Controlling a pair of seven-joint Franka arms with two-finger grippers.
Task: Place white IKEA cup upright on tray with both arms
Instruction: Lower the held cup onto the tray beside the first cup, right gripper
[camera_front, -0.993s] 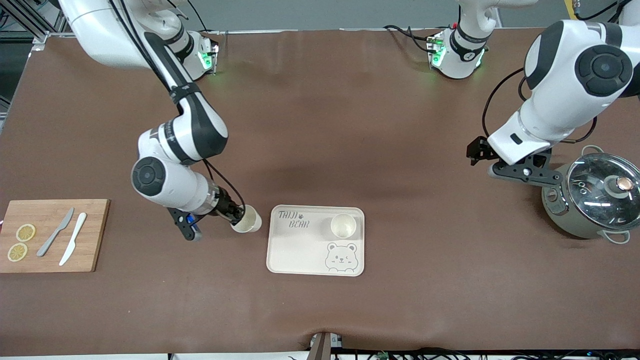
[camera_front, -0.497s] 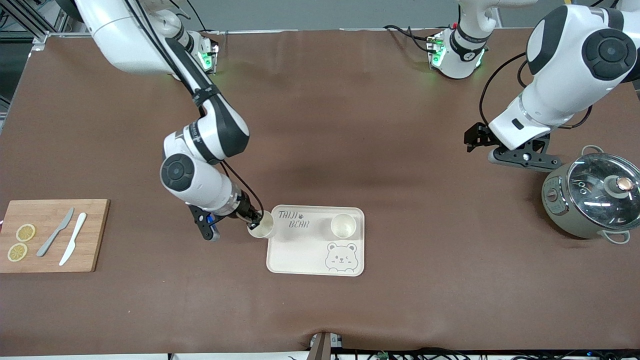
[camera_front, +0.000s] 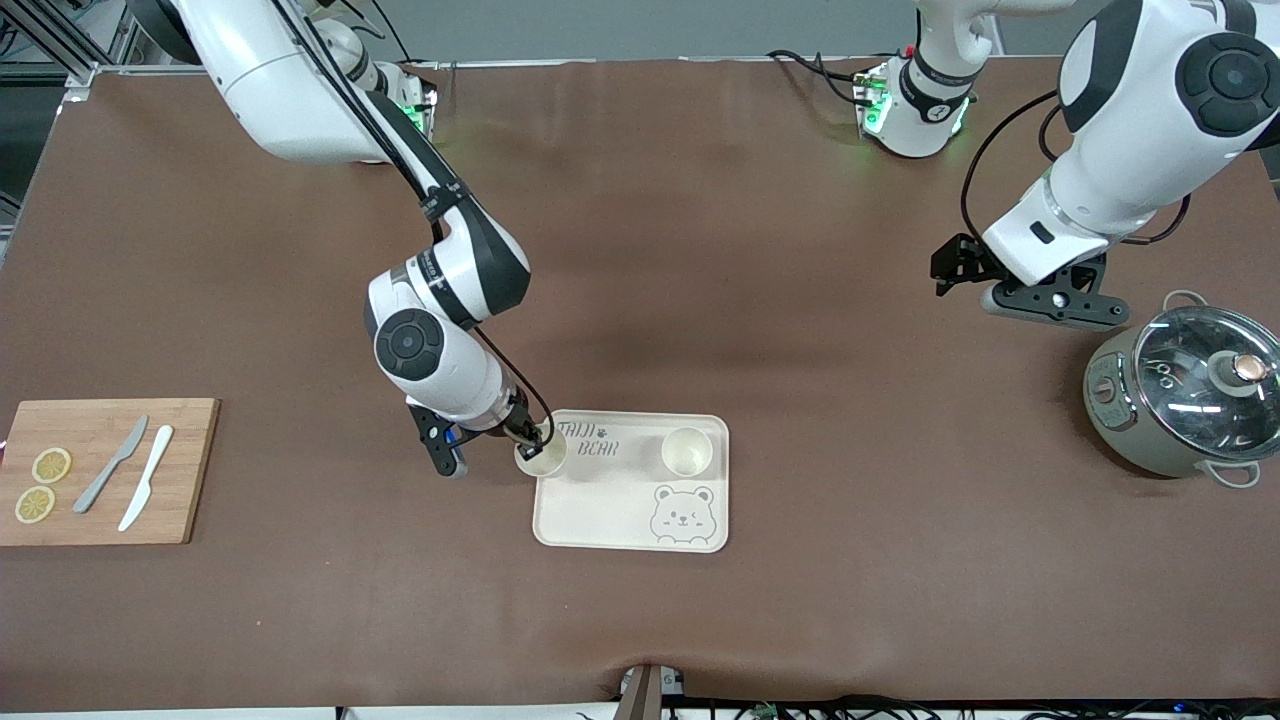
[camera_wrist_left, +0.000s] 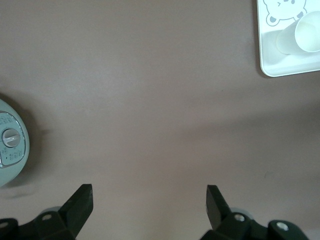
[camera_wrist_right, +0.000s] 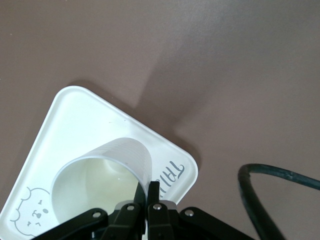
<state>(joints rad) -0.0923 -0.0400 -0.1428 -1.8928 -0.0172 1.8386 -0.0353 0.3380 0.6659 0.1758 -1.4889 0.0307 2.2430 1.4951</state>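
The cream tray (camera_front: 610, 505) with the bear drawing lies on the brown table. My right gripper (camera_front: 528, 438) is shut on the rim of a white cup (camera_front: 543, 455), held upright over the tray's corner toward the right arm's end. The right wrist view shows the fingers (camera_wrist_right: 148, 187) pinching the cup's wall (camera_wrist_right: 100, 175) above the tray (camera_wrist_right: 75, 120). I cannot tell whether the cup touches the tray. A second white cup (camera_front: 686, 451) stands upright on the tray. My left gripper (camera_front: 948, 270) is open and empty over bare table; the left wrist view shows it (camera_wrist_left: 149, 192).
A grey pot with a glass lid (camera_front: 1185, 390) stands at the left arm's end, also in the left wrist view (camera_wrist_left: 10, 145). A wooden cutting board (camera_front: 100, 470) with two knives and lemon slices lies at the right arm's end.
My right gripper has carried the white cup from the table beside the tray to over the tray's corner. My left arm has drawn back a little toward its base.
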